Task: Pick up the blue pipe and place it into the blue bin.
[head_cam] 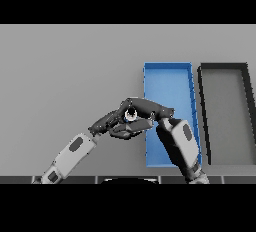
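Now I see right hand [145, 110] fingers curled round blue pipe [131, 116], held at blue bin's [170, 67] 9 o'clock edge. Left hand [107, 122] touches it, fingers state unclear. Pipe likely rigid, light, slick; grip mid-length. Dark bin [225, 66] at 3 o'clock.

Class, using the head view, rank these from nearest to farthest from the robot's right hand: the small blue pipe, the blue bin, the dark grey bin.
1. Small blue pipe: at the right hand, between both hands.
2. Blue bin: directly beside and beneath the hand.
3. Dark grey bin: farthest right.
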`<move>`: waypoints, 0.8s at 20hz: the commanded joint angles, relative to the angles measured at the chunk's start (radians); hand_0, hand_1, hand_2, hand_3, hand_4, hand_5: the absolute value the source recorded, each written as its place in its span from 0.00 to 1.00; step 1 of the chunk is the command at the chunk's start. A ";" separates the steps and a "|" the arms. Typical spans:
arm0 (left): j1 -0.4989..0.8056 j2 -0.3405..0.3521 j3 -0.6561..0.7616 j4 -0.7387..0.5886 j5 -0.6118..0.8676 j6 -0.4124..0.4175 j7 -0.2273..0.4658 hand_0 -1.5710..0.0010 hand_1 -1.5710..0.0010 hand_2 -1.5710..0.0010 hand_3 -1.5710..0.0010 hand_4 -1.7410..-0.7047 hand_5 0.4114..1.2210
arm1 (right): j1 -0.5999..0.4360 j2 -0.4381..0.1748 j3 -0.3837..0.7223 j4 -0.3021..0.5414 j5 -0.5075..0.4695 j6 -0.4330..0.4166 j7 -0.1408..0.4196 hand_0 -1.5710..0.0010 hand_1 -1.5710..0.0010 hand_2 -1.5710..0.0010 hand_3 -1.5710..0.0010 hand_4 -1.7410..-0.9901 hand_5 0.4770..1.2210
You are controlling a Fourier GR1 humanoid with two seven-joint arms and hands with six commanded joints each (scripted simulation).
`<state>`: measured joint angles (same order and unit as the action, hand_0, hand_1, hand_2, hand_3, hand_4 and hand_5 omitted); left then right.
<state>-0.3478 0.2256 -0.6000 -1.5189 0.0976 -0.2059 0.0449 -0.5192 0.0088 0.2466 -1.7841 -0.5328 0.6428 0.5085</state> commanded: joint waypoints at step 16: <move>0.026 0.023 -0.011 -0.044 0.002 -0.006 0.022 1.00 1.00 1.00 1.00 0.85 0.09 | -0.515 -0.244 -0.233 0.248 -0.206 -0.319 -0.039 0.00 0.00 0.00 0.00 0.32 1.00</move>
<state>-0.3220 0.2486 -0.6114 -1.5632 0.0995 -0.2120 0.0676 -1.0346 -0.2363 0.0126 -1.5343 -0.7355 0.3238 0.4713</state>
